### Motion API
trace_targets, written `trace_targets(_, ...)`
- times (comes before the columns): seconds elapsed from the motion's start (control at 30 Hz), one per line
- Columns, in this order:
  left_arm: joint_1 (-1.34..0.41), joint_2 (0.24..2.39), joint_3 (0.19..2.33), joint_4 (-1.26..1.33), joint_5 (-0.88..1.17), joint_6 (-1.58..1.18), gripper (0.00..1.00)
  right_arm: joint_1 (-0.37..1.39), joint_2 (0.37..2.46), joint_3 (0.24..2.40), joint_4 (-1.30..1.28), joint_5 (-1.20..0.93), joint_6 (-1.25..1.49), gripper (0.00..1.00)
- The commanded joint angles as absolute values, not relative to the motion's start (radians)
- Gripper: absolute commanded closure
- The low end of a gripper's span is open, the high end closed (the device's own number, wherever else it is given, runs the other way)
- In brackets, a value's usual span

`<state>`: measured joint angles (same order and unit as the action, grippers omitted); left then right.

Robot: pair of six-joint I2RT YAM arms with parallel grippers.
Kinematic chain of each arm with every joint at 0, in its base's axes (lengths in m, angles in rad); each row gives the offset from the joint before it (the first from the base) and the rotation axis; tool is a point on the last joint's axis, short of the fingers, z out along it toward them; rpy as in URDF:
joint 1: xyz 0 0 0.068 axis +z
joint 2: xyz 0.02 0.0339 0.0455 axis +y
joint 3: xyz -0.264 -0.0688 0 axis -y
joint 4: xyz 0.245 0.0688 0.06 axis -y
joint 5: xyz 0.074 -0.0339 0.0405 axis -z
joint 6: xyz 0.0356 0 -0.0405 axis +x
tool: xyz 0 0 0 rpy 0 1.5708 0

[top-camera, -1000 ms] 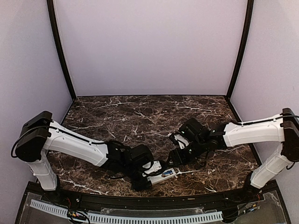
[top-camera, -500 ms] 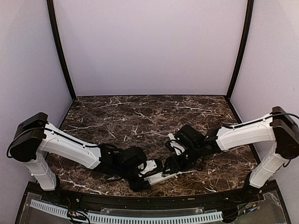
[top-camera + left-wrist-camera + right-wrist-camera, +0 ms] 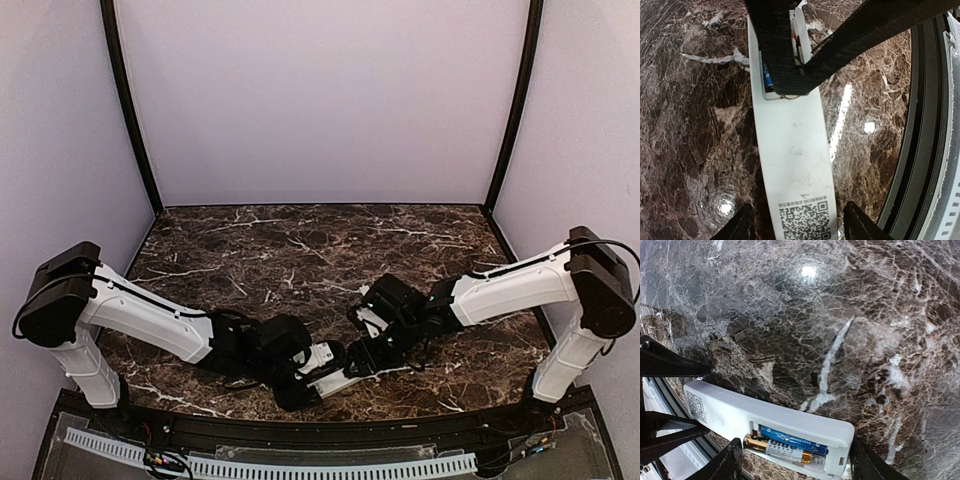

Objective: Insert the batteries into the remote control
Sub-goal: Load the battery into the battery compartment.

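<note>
- Remote control (image 3: pixel 335 380) lies back-up on the marble desk (image 3: pixel 300 250), low in the middle of the top view, close to the near edge. Its battery bay (image 3: pixel 790 442) is uncovered and faces up.
- Left end effector (image 3: pixel 799 220) is about half open around the end with the square code (image 3: pixel 802 220), one finger along each long side. It does not pinch the remote across its width yet, as its own view shows a gap on each side.
- Right end effector (image 3: pixel 797 460) hangs over the bay end with its fingers wide apart and nothing in them. At the top of the left wrist view its dark fingers hide most of the bay.
- Blue battery (image 3: pixel 792 439) and gold battery (image 3: pixel 777 447) lie side by side in the bay, low in the right wrist view, with the gold one at the outer edge.
- Judged from this, loading is nearly done, since both cells are in. What may remain is pressing the gold one fully down, as it seems to sit near the rim.
</note>
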<state>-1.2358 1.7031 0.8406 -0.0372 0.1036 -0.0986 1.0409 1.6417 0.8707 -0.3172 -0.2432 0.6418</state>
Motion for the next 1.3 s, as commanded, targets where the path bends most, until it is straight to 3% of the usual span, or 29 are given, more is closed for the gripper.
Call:
trace_targets(0.0,-1.234,1.689,0.815,-0.064,0.118,-0.110,0.40,1.059,1.666,0.895,-0.309,-0.225,0.648,0.30)
trace_targets(0.3,-1.232,1.692,0.811,-0.059,0.117,-0.114,0.42,1.067,1.691,0.911,-0.320,-0.215,0.633,0.30)
trace_targets(0.97,-1.218,1.722,0.826,-0.072,0.128,-0.119,0.56,1.067,1.692,0.906,-0.428,-0.085,0.576,0.35)
trace_targets(1.27,-1.203,1.739,0.825,-0.098,0.146,-0.117,0.72,1.065,1.682,0.882,-0.464,-0.038,0.548,0.35)
